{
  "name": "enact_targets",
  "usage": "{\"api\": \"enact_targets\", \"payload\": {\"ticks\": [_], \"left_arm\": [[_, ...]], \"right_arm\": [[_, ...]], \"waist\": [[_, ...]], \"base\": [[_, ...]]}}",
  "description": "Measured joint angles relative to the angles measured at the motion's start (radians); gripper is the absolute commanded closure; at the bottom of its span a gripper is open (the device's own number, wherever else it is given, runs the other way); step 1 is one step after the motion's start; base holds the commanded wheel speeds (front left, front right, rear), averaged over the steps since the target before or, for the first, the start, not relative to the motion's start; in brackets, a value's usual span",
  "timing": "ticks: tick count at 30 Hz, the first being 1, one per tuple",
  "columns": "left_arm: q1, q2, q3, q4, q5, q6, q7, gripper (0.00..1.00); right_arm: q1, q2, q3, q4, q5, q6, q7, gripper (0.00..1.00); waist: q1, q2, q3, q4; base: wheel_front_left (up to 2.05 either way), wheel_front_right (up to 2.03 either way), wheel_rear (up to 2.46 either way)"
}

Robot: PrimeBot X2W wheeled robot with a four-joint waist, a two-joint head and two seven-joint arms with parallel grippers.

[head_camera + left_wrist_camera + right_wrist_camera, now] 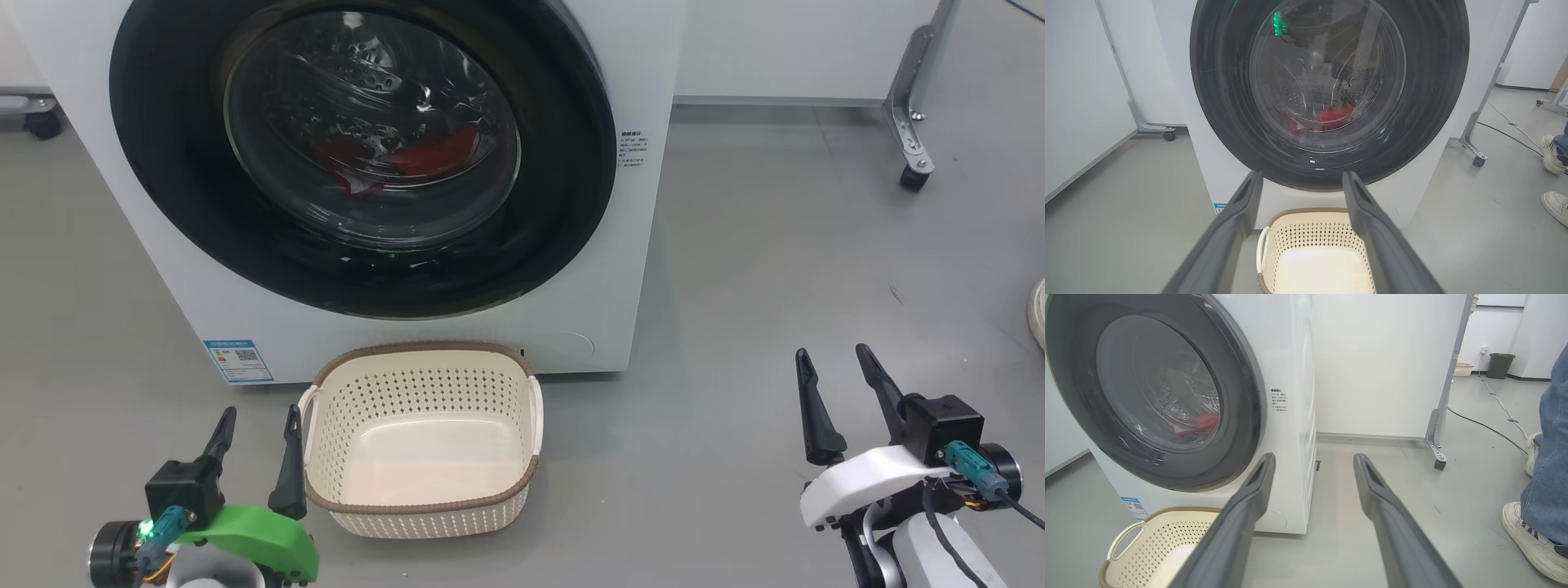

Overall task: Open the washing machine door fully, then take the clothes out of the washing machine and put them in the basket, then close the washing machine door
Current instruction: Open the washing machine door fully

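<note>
Head view: white boxy washing machine (653, 269). Round washing machine door (155, 188) shut, glossy black rim, bulging clear glass. Soft red clothes (429, 159) behind glass, low in drum. Cream perforated basket (420, 384), brown woven-look rim, on grey floor (735, 327) just before machine. Left gripper (260, 412) beside basket handle, fingers spread, nothing held. Right gripper (833, 353) well apart, spread too, nothing held.

Left wrist view: fingers (1241, 204) apart, door and basket ahead.

Right wrist view: fingers (1257, 482) apart above floor. Person's jeans leg (1549, 465) and white sneaker (1531, 539) at right.
</note>
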Motion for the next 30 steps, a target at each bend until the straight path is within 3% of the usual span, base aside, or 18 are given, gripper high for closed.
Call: {"api": "enact_targets", "payload": {"ticks": [8, 9, 11, 22, 30], "left_arm": [[-0.001, -0.001, 0.000, 0.003, 0.000, 0.000, 0.000, 0.00], [-0.001, -0.001, 0.000, 0.003, 0.000, 0.000, 0.000, 0.00], [-0.001, -0.001, -0.001, 0.003, 0.000, 0.000, 0.000, 0.00], [-0.002, -0.002, -0.002, 0.003, 0.000, 0.000, 0.000, 0.00], [-0.036, -0.003, -0.008, -0.028, 0.001, 0.000, 0.000, 0.00]], "right_arm": [[0.000, 0.004, -0.007, 0.014, 0.000, 0.001, 0.000, 0.00], [0.000, 0.005, -0.008, 0.015, 0.000, 0.001, 0.000, 0.16], [0.000, 0.006, -0.011, 0.017, 0.000, 0.002, 0.000, 1.00], [0.000, 0.022, -0.028, 0.039, 0.038, 0.024, 0.000, 1.00], [-0.006, 0.097, -0.147, 0.062, 0.357, 0.103, 0.021, 1.00]], "waist": [[0.0000, 0.0000, 0.004, 0.000], [0.0000, 0.0000, 0.004, 0.000], [0.0000, 0.0000, 0.006, 0.000], [0.0000, 0.0000, 0.018, 0.002], [0.0000, 0.0000, 0.055, 0.008]], "base": [[0.00, 0.00, 0.00], [0.00, 0.00, 0.00], [0.00, 0.00, 0.00], [0.00, 0.00, 0.00], [0.00, 0.00, 0.00]]}}
